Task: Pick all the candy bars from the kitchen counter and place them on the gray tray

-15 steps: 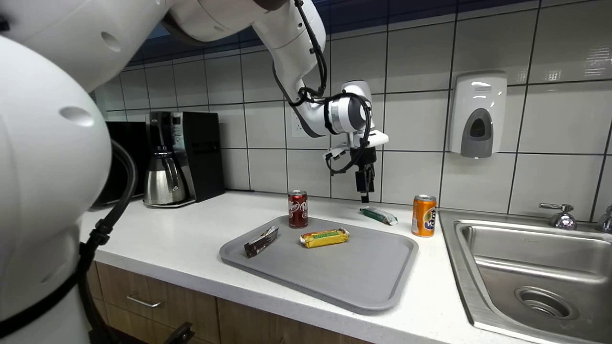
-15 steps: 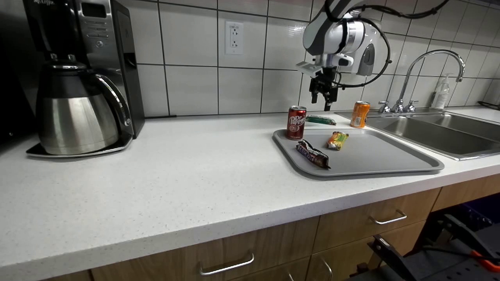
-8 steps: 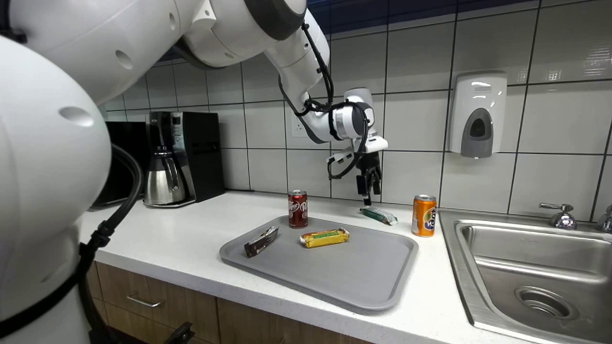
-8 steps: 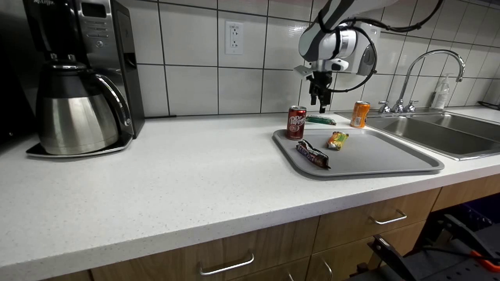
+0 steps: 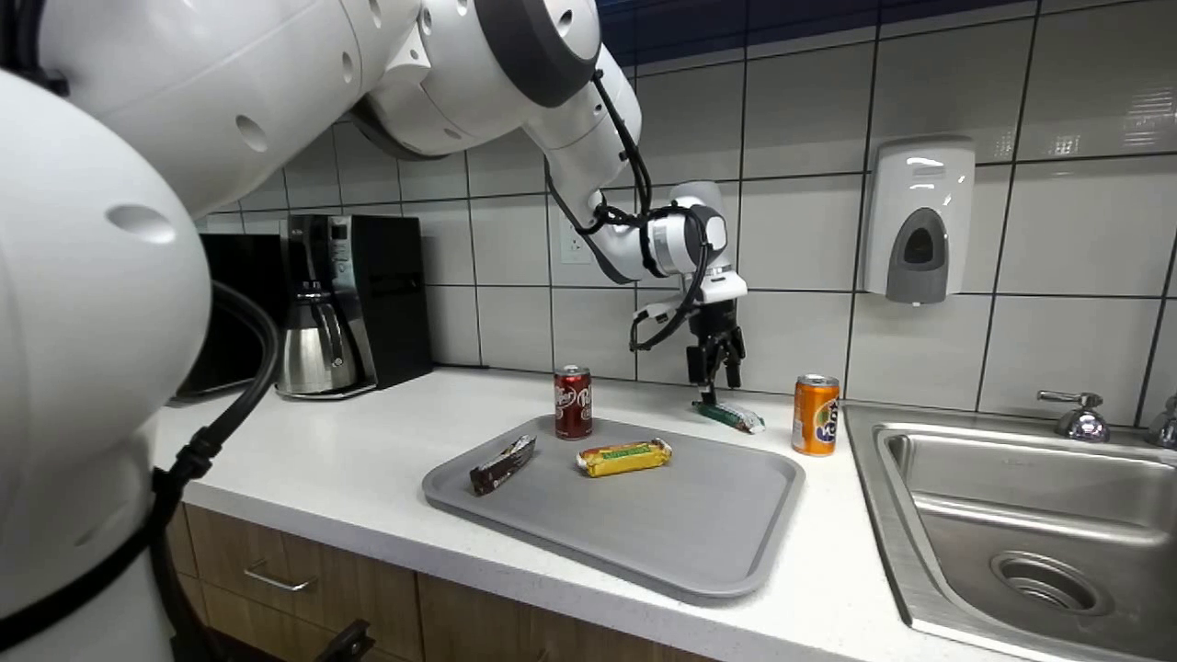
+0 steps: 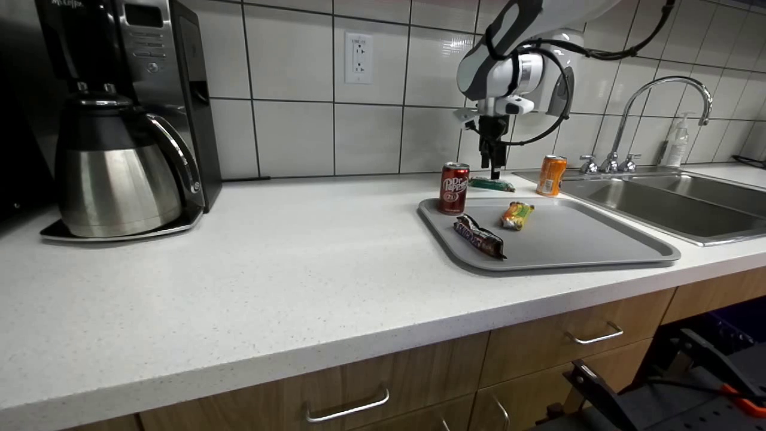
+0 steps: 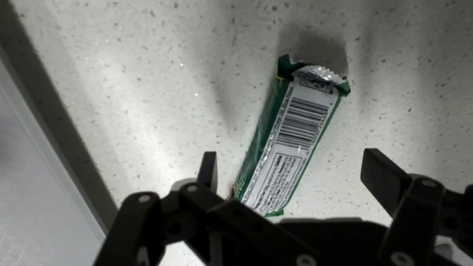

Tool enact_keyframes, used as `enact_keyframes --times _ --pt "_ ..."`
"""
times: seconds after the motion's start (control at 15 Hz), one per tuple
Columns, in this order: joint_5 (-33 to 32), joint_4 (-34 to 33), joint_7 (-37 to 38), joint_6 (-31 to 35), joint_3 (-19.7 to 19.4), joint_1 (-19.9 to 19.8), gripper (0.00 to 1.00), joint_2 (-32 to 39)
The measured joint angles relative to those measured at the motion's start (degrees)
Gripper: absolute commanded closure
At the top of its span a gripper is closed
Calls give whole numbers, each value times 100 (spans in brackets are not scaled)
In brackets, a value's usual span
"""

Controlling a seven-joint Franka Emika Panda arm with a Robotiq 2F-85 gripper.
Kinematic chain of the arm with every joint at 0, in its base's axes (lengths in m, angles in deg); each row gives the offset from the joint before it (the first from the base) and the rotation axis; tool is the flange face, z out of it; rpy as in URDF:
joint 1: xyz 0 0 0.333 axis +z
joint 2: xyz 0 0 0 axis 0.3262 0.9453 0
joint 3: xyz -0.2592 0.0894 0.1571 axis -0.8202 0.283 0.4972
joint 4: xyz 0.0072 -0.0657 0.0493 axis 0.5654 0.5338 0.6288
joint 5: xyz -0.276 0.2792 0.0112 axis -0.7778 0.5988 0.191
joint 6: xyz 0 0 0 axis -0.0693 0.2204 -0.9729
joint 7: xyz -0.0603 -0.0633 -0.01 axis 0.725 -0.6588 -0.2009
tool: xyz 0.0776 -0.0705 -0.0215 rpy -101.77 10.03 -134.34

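One slim green-wrapped bar [image 7: 288, 140] (barcode [image 7: 303, 122] up), black tool [image 7: 290, 165] spread above; on one gray tray [image 5: 680, 524], one yellow bar [image 5: 625, 458], one dark-brown bar [image 5: 503, 465].

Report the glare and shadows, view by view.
Wrist view: a bright patch on the kitchen counter left of the green candy bar, a shadow beyond the bar's upper end, and a dark band, likely shadow, beside the gray tray; both exterior views: light reflecting off the wall tiles; in an exterior view: highlights on the steel carafe.
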Motion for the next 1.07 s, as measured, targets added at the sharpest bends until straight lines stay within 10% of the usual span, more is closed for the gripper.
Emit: enact_keyframes --times 1.07 --pt "0 -623 401 -390 0 -208 0 470"
